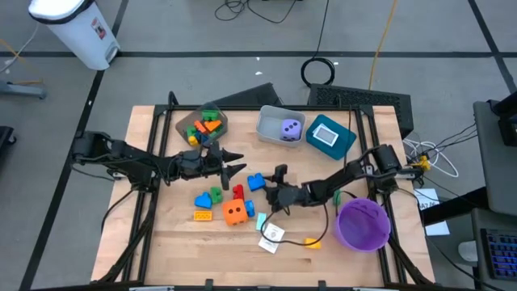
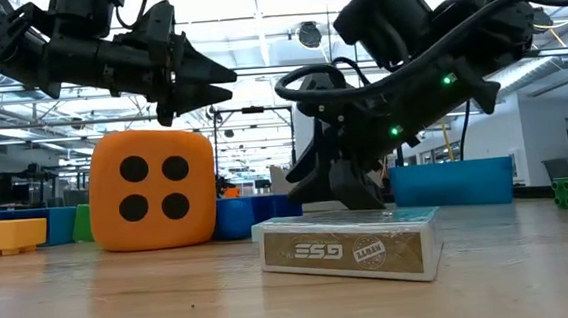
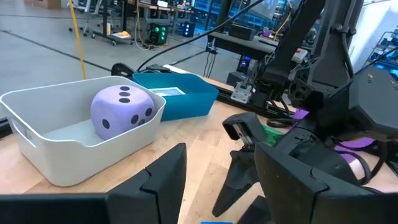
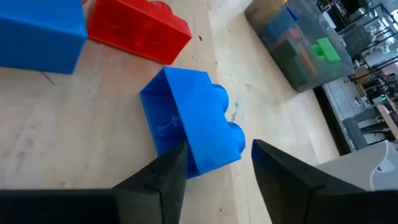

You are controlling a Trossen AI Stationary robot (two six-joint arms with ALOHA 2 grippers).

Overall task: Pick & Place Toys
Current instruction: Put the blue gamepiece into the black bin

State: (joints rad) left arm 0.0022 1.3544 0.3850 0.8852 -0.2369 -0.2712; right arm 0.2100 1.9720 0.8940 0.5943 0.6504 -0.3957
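Right gripper [image 1: 273,184] at counter middle, fingers spread around a blue block [image 4: 193,127], not yet pinching it. To do it well: centre the block between the fingers, close on its flat sides, lift straight. Left gripper [image 1: 236,162] hovers just beyond the loose toys, fingers spread, empty.

Counts: two dice, the orange die [image 1: 235,212] on the counter and the purple die [image 1: 290,129] in the grey bin [image 1: 266,129]. One red block [image 4: 138,28] near the blue one. Three bins, one purple bowl [image 1: 362,225].
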